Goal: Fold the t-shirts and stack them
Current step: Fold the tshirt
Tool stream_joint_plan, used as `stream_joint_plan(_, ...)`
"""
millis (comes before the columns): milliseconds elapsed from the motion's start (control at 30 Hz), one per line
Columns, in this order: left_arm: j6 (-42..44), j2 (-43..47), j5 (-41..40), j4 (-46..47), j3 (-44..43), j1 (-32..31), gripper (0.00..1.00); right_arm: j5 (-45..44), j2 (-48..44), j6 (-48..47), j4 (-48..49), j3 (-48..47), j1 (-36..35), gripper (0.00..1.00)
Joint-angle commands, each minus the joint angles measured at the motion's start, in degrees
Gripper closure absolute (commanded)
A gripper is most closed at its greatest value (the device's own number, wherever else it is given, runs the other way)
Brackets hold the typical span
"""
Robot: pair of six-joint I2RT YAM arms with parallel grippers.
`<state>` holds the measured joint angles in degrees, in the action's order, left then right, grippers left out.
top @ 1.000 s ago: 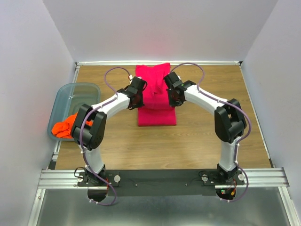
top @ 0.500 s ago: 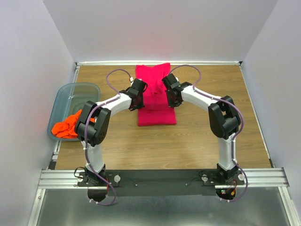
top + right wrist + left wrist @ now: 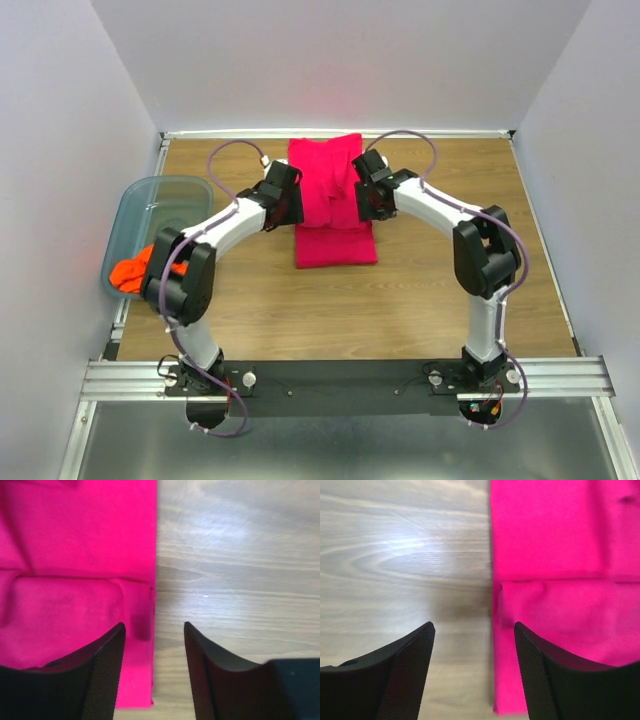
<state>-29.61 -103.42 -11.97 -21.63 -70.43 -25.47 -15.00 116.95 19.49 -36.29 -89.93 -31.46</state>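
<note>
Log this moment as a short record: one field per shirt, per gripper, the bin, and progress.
pink t-shirt: folded to a narrow strip, flat on the table, far middle
orange t-shirt: crumpled, unfolded, in the bin's near end
bin: at the table's left edge, translucent blue-grey
left gripper: open, empty, straddling the pink t-shirt's left edge
right gripper: open, empty, straddling the pink t-shirt's right edge
progress: pink partly folded; orange untouched; no stack yet

One t-shirt (image 3: 335, 215) on table (image 3: 420, 300), far centre, other t-shirt (image 3: 133, 273) in bin (image 3: 160, 205) at left.
</note>
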Motion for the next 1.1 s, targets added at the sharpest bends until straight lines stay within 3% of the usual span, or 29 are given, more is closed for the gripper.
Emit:
stream_joint_plan(0,-1.1,10.6,-1.9,-1.2,1.9,-0.3,0.26,1.5,-6.8,1.6,-0.4,-0.7,0.3,0.40)
stream_joint_plan(33,-1.5,13.1,-1.6,-1.3,2.6,-1.1,0.27,2.0,-8.2,2.0,-0.3,-0.2,-0.3,0.40)
stream_joint_plan(133,-3.1,16.7,0.0,-0.4,6.2,-3.1,0.41,4.3,-10.0,2.6,0.9,1.2,-1.8,0.40)
stream_joint_plan(167,-3.4,17.4,2.4,1.5,7.4,-4.5,0.53,6.3,-10.2,2.7,1.4,1.8,-2.1,0.43)
stream_joint_plan(267,-5.9,17.9,6.4,6.4,13.8,-6.7,0.74,10.6,-9.9,4.2,4.0,3.9,-2.8,0.59)
stream_joint_plan(367,-7.1,15.4,8.2,8.8,15.1,-8.1,0.83,12.8,-9.3,5.0,6.1,5.5,-3.6,0.69)
stream_joint_plan(733,-7.8,4.4,8.4,15.1,16.6,-10.9,0.89,18.6,-2.4,6.6,12.2,8.8,-4.1,0.76)
stream_joint_plan(1067,-7.0,3.5,9.5,15.0,21.0,-10.9,0.90,15.4,2.5,5.8,13.4,6.1,-4.1,0.78)
